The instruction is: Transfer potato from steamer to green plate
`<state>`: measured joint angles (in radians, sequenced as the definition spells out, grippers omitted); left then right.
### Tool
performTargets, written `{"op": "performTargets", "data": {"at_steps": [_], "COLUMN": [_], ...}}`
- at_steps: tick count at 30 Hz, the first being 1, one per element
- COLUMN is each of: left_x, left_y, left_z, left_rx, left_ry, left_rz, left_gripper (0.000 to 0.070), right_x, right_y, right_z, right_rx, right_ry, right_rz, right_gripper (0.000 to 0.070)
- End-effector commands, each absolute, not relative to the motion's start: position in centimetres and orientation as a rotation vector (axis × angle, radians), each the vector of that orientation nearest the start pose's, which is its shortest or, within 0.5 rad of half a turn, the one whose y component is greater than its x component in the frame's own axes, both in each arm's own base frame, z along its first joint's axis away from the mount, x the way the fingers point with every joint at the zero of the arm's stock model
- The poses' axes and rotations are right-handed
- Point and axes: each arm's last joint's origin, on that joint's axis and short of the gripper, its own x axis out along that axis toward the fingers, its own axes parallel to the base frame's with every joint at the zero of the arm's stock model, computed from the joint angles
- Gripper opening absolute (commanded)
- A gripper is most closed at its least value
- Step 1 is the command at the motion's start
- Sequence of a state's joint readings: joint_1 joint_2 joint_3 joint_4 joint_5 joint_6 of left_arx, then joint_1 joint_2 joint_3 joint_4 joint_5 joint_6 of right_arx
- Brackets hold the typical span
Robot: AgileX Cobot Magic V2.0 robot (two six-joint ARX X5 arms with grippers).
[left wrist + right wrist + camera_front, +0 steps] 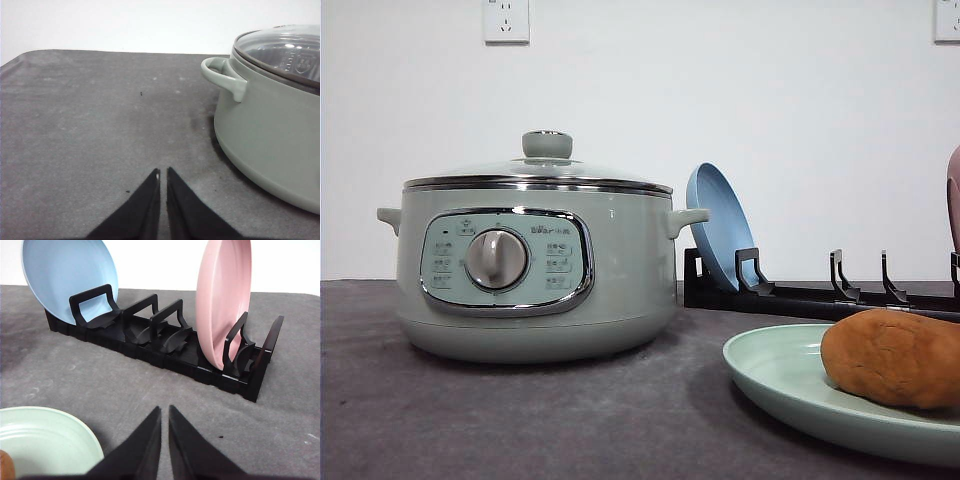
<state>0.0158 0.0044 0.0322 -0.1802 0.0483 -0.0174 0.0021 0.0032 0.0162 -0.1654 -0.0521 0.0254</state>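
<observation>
Potato (894,357) lies on the green plate (770,372) at the lower right of the front view, touching the plate's inner floor, and its right end is cut by the frame edge. It is orange-brown with a matte, slightly rough skin. The steamer (535,265) stands at the left centre of the same view on the dark grey surface (520,420), well apart from the plate, with its glass lid (540,170) on and the green knob on top. Its dial sits in the middle of the chrome-rimmed panel. Behind the plate, at the right, a black dish rack (800,295) holds a blue plate (718,225) that leans upright in its slot near the steamer's right handle. In the right wrist view the same rack (165,347) carries the blue plate (67,277) at the upper left and a pink plate (222,300) at the upper right, both standing on edge, while the green plate's rim (75,427) shows at the lower left (a small brown bit of the potato (5,465) appears at the very corner). The right hand (164,410) is clenched on nothing, its two black fingertips almost touching above the bare surface. The left hand (163,172) is clenched too and empty, over the surface beside the steamer (265,135).
</observation>
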Motion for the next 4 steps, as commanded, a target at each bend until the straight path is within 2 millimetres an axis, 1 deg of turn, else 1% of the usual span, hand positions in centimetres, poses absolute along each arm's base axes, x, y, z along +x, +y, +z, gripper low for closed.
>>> {"op": "performTargets", "data": {"at_steps": [1, 4], "left_x": [9.56, 9.56], "left_y": [0.02, 0.02], "left_z": [14.94, 14.94], "left_rx": [-0.028, -0.028], "left_ry": [0.178, 0.178], "left_rz": [-0.033, -0.033], "left_gripper": [0.0017, 0.0017], "right_x": [9.62, 9.62], "right_y": [0.17, 0.17], "right_z": [15.22, 15.22], "right_rx": [0.022, 0.022], "right_ry": [0.147, 0.147], "right_rz": [0.052, 0.052], "right_gripper": [0.0015, 0.0015]}}
